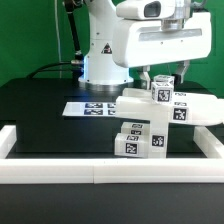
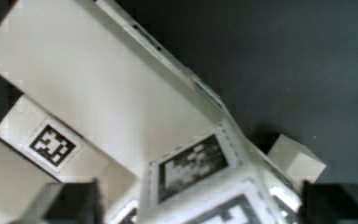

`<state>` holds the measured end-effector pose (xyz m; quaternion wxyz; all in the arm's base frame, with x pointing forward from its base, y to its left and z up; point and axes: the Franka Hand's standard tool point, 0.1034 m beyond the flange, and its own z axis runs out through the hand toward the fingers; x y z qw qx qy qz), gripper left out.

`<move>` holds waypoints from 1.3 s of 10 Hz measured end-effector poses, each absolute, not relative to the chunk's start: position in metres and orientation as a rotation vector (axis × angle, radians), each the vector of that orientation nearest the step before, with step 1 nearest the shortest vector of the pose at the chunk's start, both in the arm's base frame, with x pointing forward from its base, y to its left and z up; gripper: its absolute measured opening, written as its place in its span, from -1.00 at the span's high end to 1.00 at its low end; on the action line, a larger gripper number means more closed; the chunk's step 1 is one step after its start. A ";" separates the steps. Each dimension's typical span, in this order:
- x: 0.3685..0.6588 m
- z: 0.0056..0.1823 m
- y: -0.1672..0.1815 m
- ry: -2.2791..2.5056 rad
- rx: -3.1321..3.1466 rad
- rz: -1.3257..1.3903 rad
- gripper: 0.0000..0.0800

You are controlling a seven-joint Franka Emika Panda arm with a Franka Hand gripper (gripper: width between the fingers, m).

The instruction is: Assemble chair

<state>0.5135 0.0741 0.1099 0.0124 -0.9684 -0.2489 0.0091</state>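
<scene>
The white chair [image 1: 165, 112] stands at the middle right of the black table, with a broad seat slab on chunky tagged legs [image 1: 135, 142]. A tagged post [image 1: 161, 93] rises from the seat. My gripper [image 1: 160, 80] hangs right above that post. In the wrist view the gripper [image 2: 202, 206] is open. Its dark fingers [image 2: 64, 206] stand wide apart on either side of a tagged white chair part [image 2: 195, 163]. A gap shows beside the fingers. The large flat white seat surface [image 2: 105, 90] with one tag covers the left of the view beyond.
The marker board [image 1: 92, 107] lies flat on the table to the exterior view's left of the chair. A long low white border rail [image 1: 100, 171] runs along the table's front and sides. The robot's base [image 1: 100, 60] stands behind.
</scene>
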 end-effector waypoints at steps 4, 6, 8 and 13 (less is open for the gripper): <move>0.513 0.110 0.074 -0.734 -3.029 0.030 0.29; 0.513 0.110 0.074 -0.552 -3.067 0.032 0.29; 0.513 0.110 0.075 -0.301 -3.102 0.034 0.29; 0.513 0.110 0.077 0.234 -3.109 0.040 0.29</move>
